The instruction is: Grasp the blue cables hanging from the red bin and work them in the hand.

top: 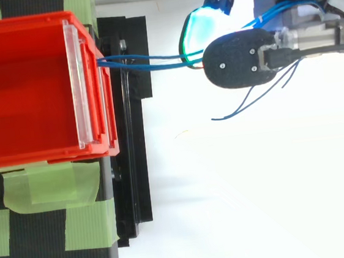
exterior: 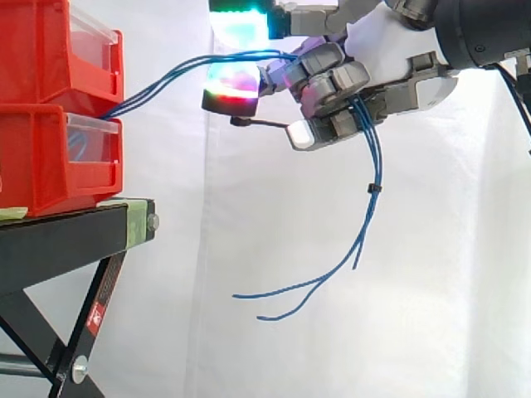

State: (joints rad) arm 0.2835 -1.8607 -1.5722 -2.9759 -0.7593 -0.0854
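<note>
Robot hand [exterior: 332,83] was up around 1 o'clock in the side view, with the arm behind it at the right edge. Its fingers [exterior: 328,60] were curled tight round the blue cables [exterior: 375,166], so yeah, it had a proper grip on them.

The cables left the front of the stacked red bins, right about where the upper bin [exterior: 50,50] sat on the lower bin [exterior: 41,157]. From there they ran toward 3 o'clock, climbing a bit, into the curled fingers. Past the hand they hung down toward 6 o'clock. The loose ends curved off to about 7 o'clock, free in front of the white curtain [exterior: 448,265] and touching nothing. A small black tie [exterior: 373,190] sat round the bundle partway down.

One fingertip pad [exterior: 235,89] glowed a mix of cyan, green and red at the hand's 9 o'clock, just below the cable run.

From the top view the cables came off the bin's front lip and crossed pretty much straight toward 3 o'clock. Both bins stood on a black stand [exterior: 66,232] with strips of green tape [top: 48,185] on it.
</note>
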